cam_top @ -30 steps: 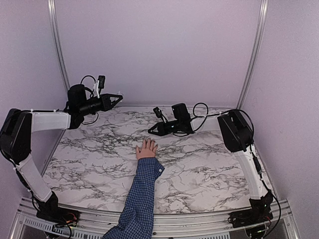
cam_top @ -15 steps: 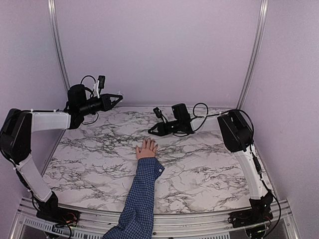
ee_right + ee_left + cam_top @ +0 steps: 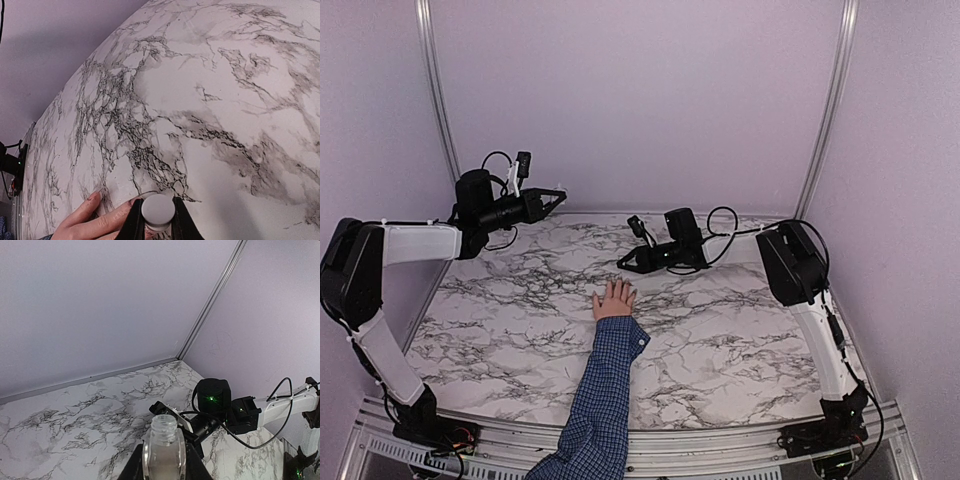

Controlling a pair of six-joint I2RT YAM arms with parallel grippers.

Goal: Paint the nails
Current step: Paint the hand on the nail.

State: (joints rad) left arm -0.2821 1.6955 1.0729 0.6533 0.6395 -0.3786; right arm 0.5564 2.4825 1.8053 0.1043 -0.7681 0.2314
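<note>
In my left wrist view, at the bottom centre of the frame, the left gripper (image 3: 164, 456) has its jaws clamped on a small clear glass bottle (image 3: 163, 437). The bottle stands upright with its neck open and no cap on it.

In my right wrist view, also at the bottom centre, the right gripper (image 3: 157, 221) is closed on a round pale cap (image 3: 158, 210), which I see end on. I cannot see a brush below it.

Just left of that cap, in the lower left corner, a small light-skinned hand (image 3: 90, 224) lies flat with its fingers pointing right and slightly up, towards the cap. The nails (image 3: 96, 196) sit at the fingertips, and the one I can make out looks dark. The cap overlaps the nearest finger, and I cannot tell whether anything touches it.

From the overhead camera, the hand lies at the centre of the white, black-veined marble table (image 3: 720, 330). A blue checked sleeve (image 3: 608, 380) runs from it down to the bottom edge. The right gripper sits low just above the fingers. The left gripper is raised in the upper left, well apart from the hand, near the lilac back wall (image 3: 640, 100).
</note>
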